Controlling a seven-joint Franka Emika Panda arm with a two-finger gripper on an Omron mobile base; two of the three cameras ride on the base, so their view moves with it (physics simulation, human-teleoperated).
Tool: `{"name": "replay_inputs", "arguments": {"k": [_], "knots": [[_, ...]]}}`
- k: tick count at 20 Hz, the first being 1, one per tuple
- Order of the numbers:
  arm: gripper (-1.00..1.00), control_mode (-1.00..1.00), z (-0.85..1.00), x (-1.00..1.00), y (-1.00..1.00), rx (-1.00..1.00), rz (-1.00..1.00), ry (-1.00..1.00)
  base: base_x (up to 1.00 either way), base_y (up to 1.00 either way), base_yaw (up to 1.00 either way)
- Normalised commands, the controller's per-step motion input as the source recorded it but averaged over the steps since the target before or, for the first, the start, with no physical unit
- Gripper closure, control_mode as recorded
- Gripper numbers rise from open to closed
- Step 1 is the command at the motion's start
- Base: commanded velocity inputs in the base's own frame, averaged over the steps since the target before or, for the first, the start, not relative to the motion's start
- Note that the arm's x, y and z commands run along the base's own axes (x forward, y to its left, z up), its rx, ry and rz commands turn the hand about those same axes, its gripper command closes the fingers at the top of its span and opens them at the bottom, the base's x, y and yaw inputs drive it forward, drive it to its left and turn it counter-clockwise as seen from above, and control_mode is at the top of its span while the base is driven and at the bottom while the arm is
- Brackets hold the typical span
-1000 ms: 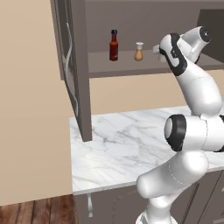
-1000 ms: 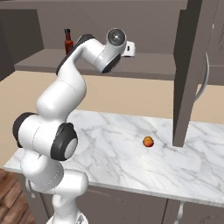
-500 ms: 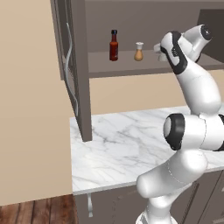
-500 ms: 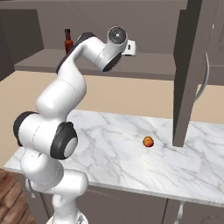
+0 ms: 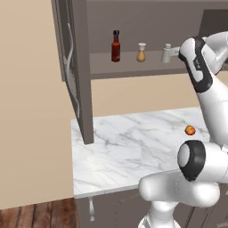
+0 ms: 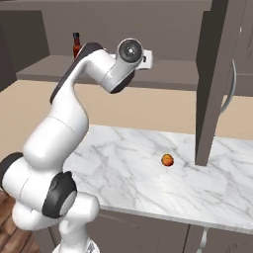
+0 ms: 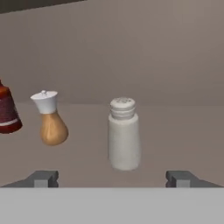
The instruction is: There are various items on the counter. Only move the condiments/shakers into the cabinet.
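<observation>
On the cabinet's inner shelf stand the dark red bottle, the tan shaker with white top and the grey shaker in a row. In the hand view the grey shaker is upright just beyond my open gripper, free of both fingertips. The tan shaker and the red bottle are to its left. The orange fruit lies on the marble counter.
The cabinet door with its curved silver handle hangs open at the left of the shelf, over the counter's left end. From the right base view the door is beside the fruit.
My hand has drawn back a little from the shelf, leaving the grey shaker standing free. Bottle, tan shaker and fruit have not moved.
</observation>
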Motion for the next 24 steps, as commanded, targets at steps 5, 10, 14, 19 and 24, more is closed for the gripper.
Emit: {"name": "replay_inputs", "arguments": {"k": [5, 10, 14, 19, 24], "knots": [[-1.0, -1.0, -0.46, -1.0, 0.36, 0.0, -0.02, -0.24, 0.0, 0.0, 0.0], [-1.0, -1.0, -0.68, -1.0, 0.61, 0.0, -0.03, -0.09, 0.0, 0.0, 0.0], [-1.0, -1.0, -0.68, -1.0, 0.67, 0.0, -0.02, -0.08, 0.0, 0.0, 0.0], [-1.0, -1.0, -0.22, -0.41, 0.18, 0.01, -0.06, 0.02, 0.0, 0.0, 0.0], [-1.0, -1.0, 0.0, -0.1, 0.03, -0.01, 0.03, -0.01, 0.0, 0.0, 0.0]]}}
